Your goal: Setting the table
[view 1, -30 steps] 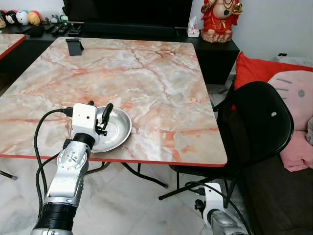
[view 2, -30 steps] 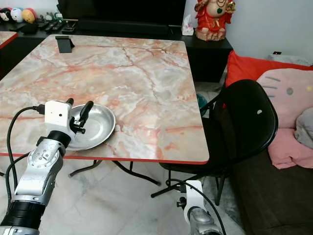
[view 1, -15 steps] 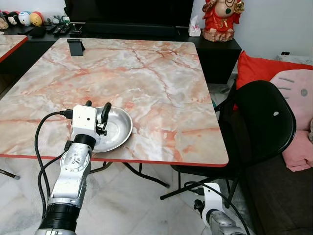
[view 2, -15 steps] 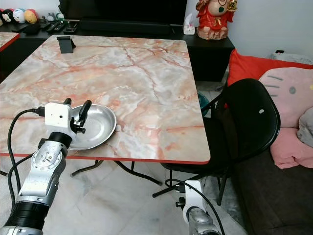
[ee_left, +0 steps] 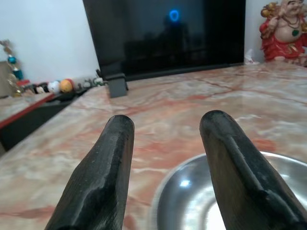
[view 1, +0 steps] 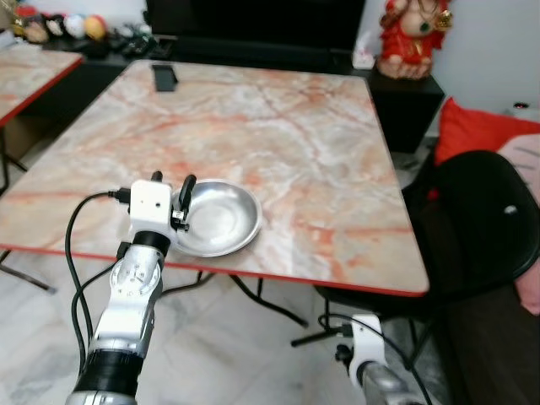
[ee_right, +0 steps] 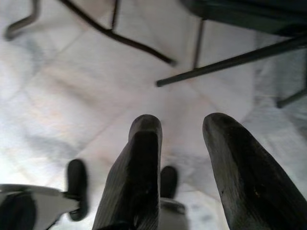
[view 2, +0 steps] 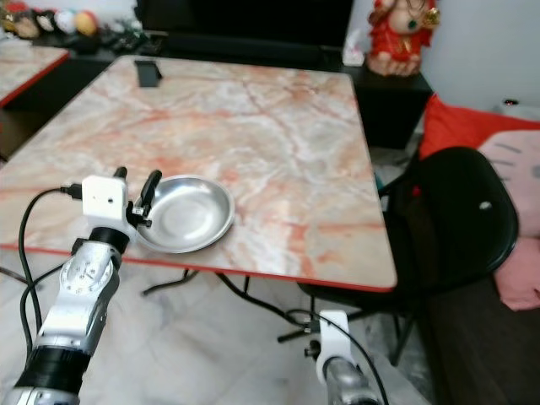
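Note:
A shiny steel bowl sits on the marble table, close to its red front edge. My left gripper hovers at the bowl's left rim, open. In the left wrist view the two fingers stand apart with nothing gripped, and the bowl lies just past and below them. My right arm hangs low beside the table. In the right wrist view the right gripper is open above the tiled floor.
A black chair stands at the table's right side, with a red cushion behind it. A small black stand sits at the table's far left. A red figurine and a dark TV unit are behind. A second table stands at the left.
The whole picture has shifted right and blurred, so the camera has moved. The left gripper stays at the bowl's left rim, still open.

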Robot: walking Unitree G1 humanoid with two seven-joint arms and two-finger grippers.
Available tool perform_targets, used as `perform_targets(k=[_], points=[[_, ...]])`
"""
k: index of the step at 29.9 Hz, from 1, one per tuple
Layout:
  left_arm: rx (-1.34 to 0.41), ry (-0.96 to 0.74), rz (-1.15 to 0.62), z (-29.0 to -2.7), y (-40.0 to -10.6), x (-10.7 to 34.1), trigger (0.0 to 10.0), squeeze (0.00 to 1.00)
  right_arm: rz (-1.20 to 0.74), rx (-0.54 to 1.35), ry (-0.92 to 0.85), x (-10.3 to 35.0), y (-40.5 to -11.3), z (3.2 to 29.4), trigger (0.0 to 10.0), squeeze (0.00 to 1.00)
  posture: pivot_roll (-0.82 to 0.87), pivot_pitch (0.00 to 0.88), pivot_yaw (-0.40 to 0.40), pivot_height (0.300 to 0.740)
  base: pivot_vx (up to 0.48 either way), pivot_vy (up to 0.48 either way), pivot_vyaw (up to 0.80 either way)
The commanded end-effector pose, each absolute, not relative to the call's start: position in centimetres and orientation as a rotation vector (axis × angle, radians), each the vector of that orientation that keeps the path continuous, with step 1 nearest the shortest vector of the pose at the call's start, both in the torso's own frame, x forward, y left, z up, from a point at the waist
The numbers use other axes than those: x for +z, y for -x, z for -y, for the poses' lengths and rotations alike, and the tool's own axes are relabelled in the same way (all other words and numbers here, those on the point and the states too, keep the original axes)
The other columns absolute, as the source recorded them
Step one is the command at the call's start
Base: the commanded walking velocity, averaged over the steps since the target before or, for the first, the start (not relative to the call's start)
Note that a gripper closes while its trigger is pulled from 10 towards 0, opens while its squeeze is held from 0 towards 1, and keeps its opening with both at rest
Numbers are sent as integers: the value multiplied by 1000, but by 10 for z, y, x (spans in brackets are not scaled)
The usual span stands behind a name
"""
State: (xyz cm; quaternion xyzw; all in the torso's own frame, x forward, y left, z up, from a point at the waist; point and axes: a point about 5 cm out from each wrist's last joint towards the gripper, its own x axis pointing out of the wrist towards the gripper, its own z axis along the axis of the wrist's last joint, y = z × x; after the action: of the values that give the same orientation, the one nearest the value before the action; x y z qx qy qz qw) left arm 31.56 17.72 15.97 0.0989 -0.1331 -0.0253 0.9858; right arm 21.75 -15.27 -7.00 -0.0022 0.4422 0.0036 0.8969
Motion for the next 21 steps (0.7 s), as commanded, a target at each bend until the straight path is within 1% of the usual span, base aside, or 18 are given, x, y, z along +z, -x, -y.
perform_targets(k=[1,21], points=[[-63,-202,285,-174,-317,163,10000,0,-924,1,13,-71,-215,157,10000,0,4,0,-37,740,0,375,0],[-64,-207,313,-172,-321,171,10000,0,-919,11,6,-72,-214,154,10000,0,25,0,-36,740,0,374,0]])
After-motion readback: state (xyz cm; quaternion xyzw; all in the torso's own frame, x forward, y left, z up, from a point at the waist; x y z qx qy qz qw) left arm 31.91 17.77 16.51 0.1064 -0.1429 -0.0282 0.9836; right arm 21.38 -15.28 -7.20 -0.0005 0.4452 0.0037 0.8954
